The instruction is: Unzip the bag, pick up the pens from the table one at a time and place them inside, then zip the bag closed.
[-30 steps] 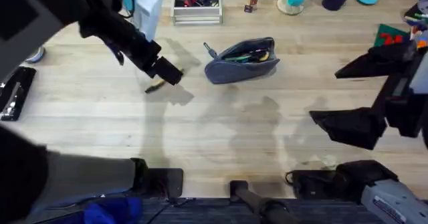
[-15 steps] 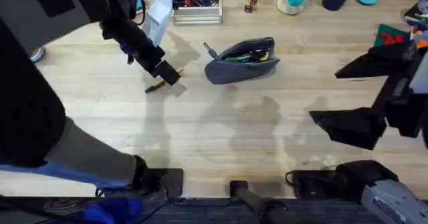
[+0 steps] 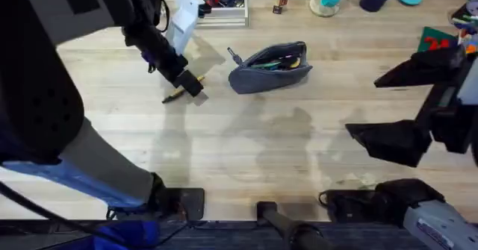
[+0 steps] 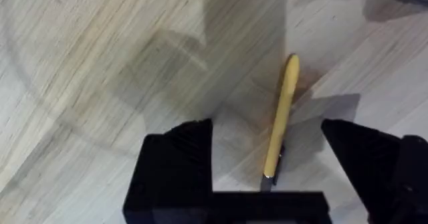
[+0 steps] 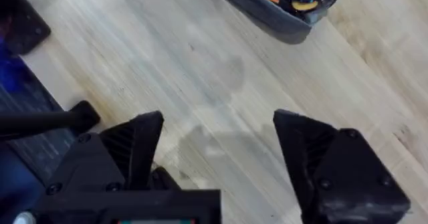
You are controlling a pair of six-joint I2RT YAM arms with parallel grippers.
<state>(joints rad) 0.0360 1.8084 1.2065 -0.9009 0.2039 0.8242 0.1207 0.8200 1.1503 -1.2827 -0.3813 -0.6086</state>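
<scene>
Nearest the bases, the right gripper [image 5: 217, 157] hangs idle over bare table [image 3: 299, 153] at the right side, its jaws spread wide and holding nothing. Farther out on the left, the left gripper [image 3: 190, 83] has drifted a little toward the bag over the last second, while its arm has swung up large under the overhead camera, and it now sits directly over the tan-yellow pen [image 4: 281, 117]. The wrist view shows that pen lying flat on the wood between the wide-open fingers [image 4: 177, 157], not yet pinched. Beyond it, the bag [image 3: 270, 67] rests unzipped, mouth gaping, with pens already visible inside and its pull tab [image 3: 233, 55] sticking out at the left end. The approach looks unfinished; lowering to the pen appears to be the next step, with zipping still to come.
</scene>
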